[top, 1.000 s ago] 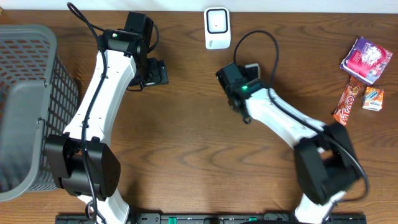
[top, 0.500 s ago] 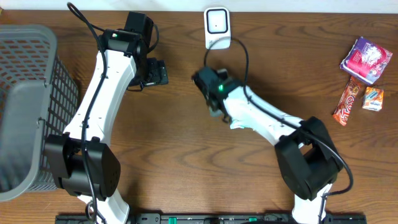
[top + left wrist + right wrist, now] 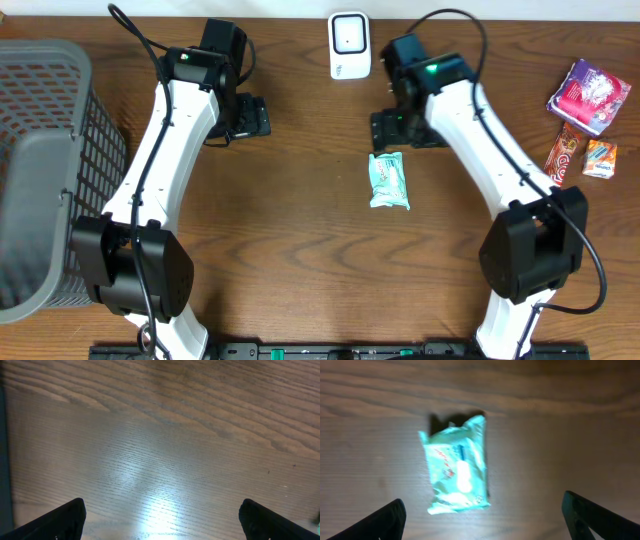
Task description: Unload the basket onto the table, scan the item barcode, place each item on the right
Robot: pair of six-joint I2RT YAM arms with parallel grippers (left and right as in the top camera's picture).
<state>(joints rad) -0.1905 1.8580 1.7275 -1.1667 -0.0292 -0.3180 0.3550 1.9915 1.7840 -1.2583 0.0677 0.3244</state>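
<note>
Right gripper (image 3: 482, 523), jaws spread wide and empty, hangs between the scanner (image 3: 349, 44) and a pale green packet (image 3: 389, 181) lying loose. It seems to be between grasps. Next: regrip and present the barcode. The wrist view shows no barcode; only overhead shows the scanner. Left gripper (image 3: 162, 521): spread, empty.

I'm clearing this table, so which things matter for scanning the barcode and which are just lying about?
For the job: pale green plastic packet, white rectangular scanner.
Lying about: grey mesh basket, purple foil packet, red-orange wrapped bar, small orange packet.
</note>
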